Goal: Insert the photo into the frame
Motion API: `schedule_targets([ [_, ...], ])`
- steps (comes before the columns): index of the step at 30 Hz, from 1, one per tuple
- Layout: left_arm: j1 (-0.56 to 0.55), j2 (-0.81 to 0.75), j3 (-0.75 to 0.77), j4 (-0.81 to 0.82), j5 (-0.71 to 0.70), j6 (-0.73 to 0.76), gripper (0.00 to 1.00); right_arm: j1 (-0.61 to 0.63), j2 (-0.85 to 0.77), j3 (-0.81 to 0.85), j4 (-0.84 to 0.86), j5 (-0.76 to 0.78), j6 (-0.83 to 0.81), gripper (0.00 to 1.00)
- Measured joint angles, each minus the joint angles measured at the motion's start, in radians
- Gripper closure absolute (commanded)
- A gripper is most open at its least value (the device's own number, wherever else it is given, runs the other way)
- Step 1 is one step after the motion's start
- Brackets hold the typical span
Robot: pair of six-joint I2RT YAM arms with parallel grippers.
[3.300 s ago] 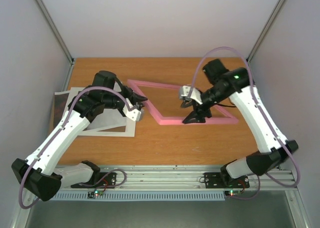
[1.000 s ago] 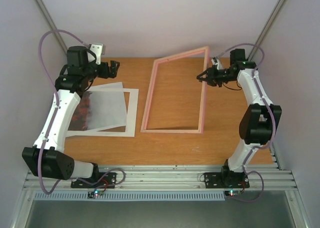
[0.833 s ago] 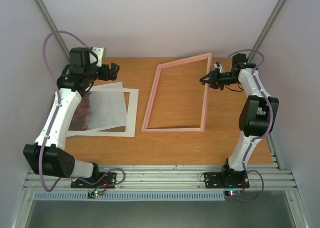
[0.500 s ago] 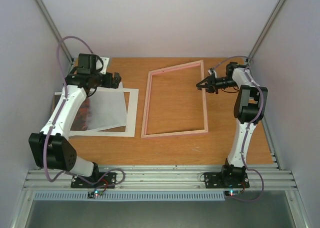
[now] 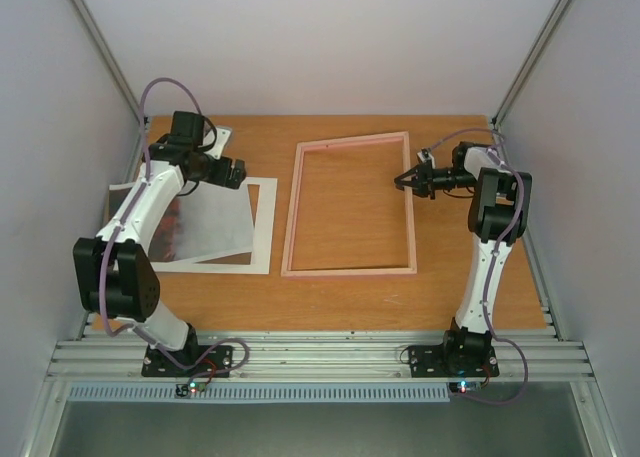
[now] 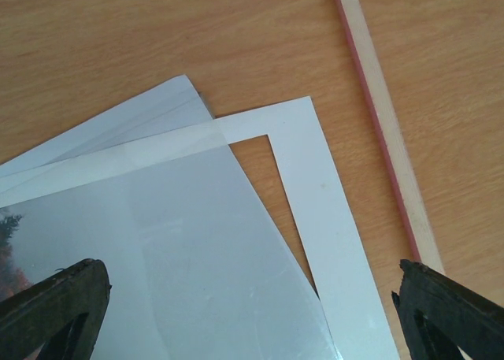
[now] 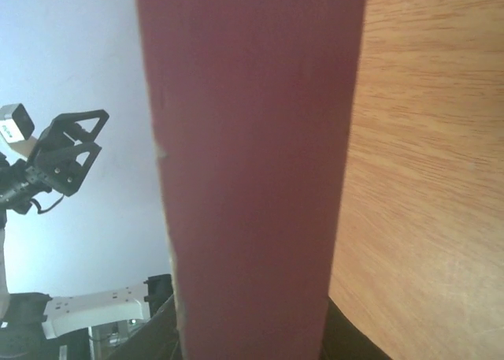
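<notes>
From above, the frame (image 5: 292, 207) lies in the middle of the wooden table (image 5: 340, 302), its pink rim enclosing bare wood, flat or nearly so. The photo (image 5: 205, 222) sits at centre left, askew over a white mat (image 5: 266, 217) and apart from the frame. The right gripper (image 5: 402, 180) reaches in from the right side and meets the frame's right-hand rail near its upper end. The left gripper (image 5: 236, 172) hangs over the top right corner of the mat.

The left wrist view adds what the overhead cannot. It shows the photo's glossy face, with a sliver of dark tree and orange at the lower left edge. A second pale sheet (image 6: 142, 112) pokes out under the mat at upper left, and the frame's rail crosses the upper right corner. Its own fingers (image 6: 55, 301) sit at the two bottom corners, spread wide and touching nothing.

The right wrist view is mostly a dark red band, the rail close against the lens. The fingers are scarcely seen there, but they appear to be clamped on that rail. At left, the other arm's gripper carries a small white tag (image 7: 11, 128), its marks too small to read.
</notes>
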Motion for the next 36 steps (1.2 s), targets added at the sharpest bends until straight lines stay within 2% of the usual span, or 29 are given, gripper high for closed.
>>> schedule_targets([
  [9, 0.0, 0.008, -0.002, -0.007, 0.001, 0.012, 0.01, -0.014, 0.036, -0.057, -0.024, -0.043, -0.101, 0.99],
  [14, 0.0, -0.032, -0.042, -0.007, 0.005, 0.011, 0.01, -0.015, -0.016, -0.179, 0.014, -0.047, -0.118, 0.98],
  [19, 0.0, -0.103, -0.1, -0.006, 0.01, 0.011, 0.01, -0.014, -0.082, -0.258, 0.068, -0.026, -0.09, 0.78],
  [21, 0.0, -0.128, -0.122, -0.008, 0.01, 0.011, 0.01, -0.014, -0.1, -0.267, 0.081, -0.012, -0.079, 0.65],
  [25, 0.0, -0.184, -0.17, -0.016, 0.001, 0.024, 0.01, -0.014, -0.123, -0.275, 0.097, 0.122, -0.062, 0.47],
  [32, 0.013, -0.24, -0.211, -0.068, -0.047, 0.089, 0.01, -0.036, -0.156, -0.28, 0.102, 0.307, -0.058, 0.31],
  [36, 0.065, -0.236, -0.211, -0.119, -0.049, 0.102, 0.01, -0.063, -0.202, -0.268, 0.094, 0.376, -0.06, 0.21],
])
